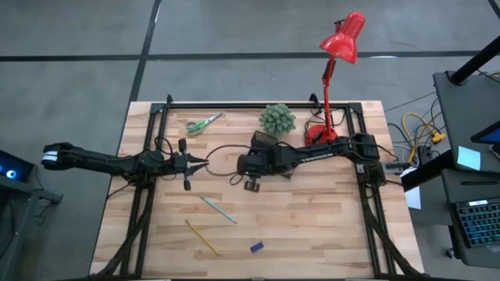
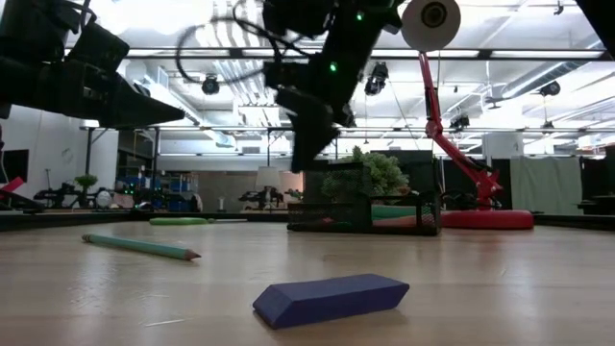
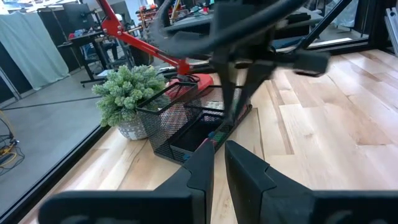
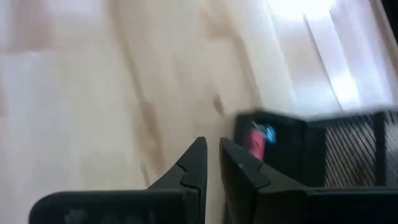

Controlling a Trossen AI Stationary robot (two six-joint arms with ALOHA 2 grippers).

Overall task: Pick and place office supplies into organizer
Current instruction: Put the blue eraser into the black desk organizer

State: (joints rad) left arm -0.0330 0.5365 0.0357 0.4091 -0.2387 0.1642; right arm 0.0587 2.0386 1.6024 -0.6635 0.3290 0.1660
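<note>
Both grippers clenched on nothing: left gripper (image 1: 205, 163) hangs mid-table, right gripper (image 1: 244, 166) just beside the organizer (image 1: 262, 142), which sits by the plant (image 1: 277, 119). Loose supplies: scissors (image 1: 203, 124) at the back, teal pen (image 1: 217, 209), yellow pencil (image 1: 202, 237) and blue eraser (image 1: 256, 247) near the front. Pen and pencil look light, stiff and prone to rolling, so pinch mid-shaft across the width. Eraser looks grippy, take its long sides

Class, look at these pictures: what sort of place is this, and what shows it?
Probably a robotics lab or workshop: a wooden table on a bare concrete floor, open ceiling with strip lights, and a laptop among cables beside it.
</note>
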